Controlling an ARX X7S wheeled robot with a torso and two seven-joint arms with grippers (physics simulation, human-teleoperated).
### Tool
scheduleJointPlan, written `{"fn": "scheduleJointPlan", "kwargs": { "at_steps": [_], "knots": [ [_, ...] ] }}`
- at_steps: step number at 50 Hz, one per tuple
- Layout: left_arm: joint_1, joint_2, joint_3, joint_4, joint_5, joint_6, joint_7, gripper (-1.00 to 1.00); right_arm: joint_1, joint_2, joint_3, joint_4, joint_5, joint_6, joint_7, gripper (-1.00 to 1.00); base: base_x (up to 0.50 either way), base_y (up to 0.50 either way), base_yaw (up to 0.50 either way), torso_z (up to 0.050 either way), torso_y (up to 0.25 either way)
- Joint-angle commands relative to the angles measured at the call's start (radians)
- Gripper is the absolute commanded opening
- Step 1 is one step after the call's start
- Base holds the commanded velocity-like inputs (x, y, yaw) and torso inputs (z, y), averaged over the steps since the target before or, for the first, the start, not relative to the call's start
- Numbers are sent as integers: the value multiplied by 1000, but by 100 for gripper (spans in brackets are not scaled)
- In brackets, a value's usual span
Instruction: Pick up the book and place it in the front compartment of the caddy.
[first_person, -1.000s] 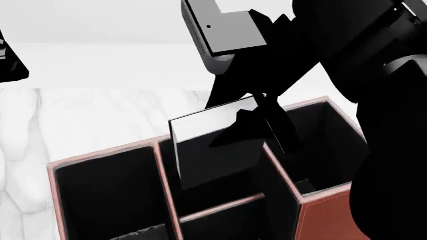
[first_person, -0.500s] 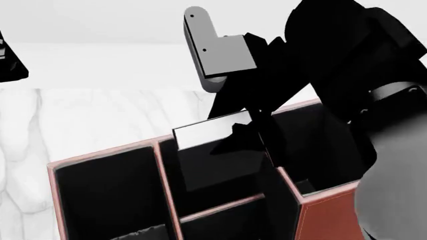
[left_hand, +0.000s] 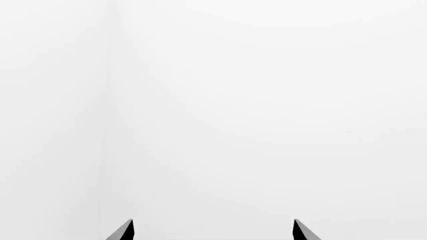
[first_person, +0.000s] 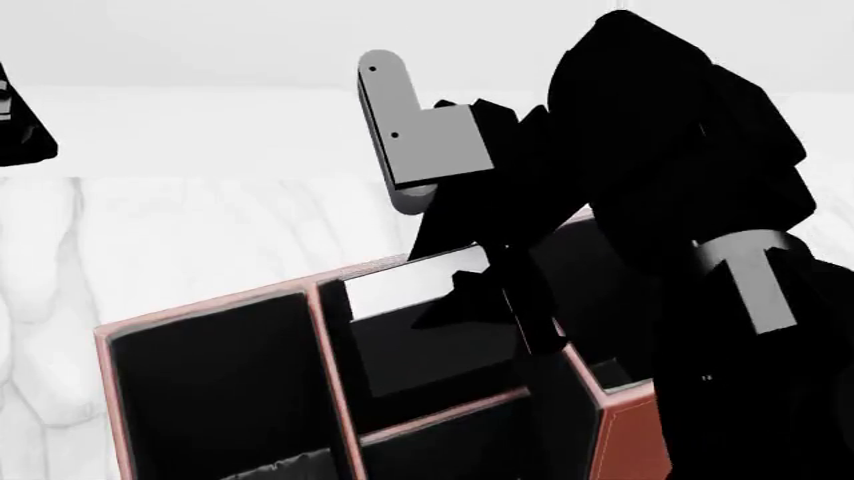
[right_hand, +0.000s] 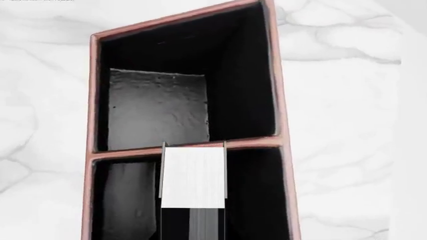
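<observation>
**A:** Start at the right gripper (first_person: 487, 290). What has it got?

**B:** It is closed on the book (first_person: 434, 330), pinching it at the upper edge, one finger on each cover. The right wrist view looks straight down the book (right_hand: 193, 175): a white block of page edges between two thin dark covers, with the gripper's own tips out of frame there.

**A:** And where does the book sit?

**B:** Partly down inside the caddy (first_person: 627, 440), hanging upright with a slight tilt in one of the two small squarish cells in the middle row. In the head view its lower part is below the rim and the pale top edge stands clear above it. From the wrist it lies just against the thin partition (right_hand: 187, 145) that splits the large compartment from the small cells, on the near side. I take that cell for the front compartment (right_hand: 253, 195), though that is a judgement.

**A:** How will it handle?

**B:** Likely light and stiff enough to hang flat. The smooth covers may slip, and a book can swing about a pinch. Holding the top edge near the middle, as here, looks the sensible place.

**A:** Its looks?

**B:** Plain black cover, white page edges, thick and rectangular. The caddy is reddish-brown outside, black-lined, on a white marbled bench (first_person: 200, 230).

**A:** The left gripper (left_hand: 212, 231)?

**B:** Spread apart and holding nothing; only two dark fingertips (left_hand: 123, 231) show against blank white.
</observation>
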Motion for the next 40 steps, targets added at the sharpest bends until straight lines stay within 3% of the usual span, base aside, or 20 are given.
{"fn": "scheduleJointPlan", "kwargs": {
  "at_steps": [1, 40],
  "knots": [
    [0, -1, 1, -2, -2, 2, 0, 100, -20, -7, 220, 0, -159, 13, -7, -100, 0, 0, 0, 0, 0],
    [0, -7, 13, -3, 3, 15, -4, 100, -49, -12, 223, 0, -194, 2, 19, -100, 0, 0, 0, 0, 1]
  ]
}}
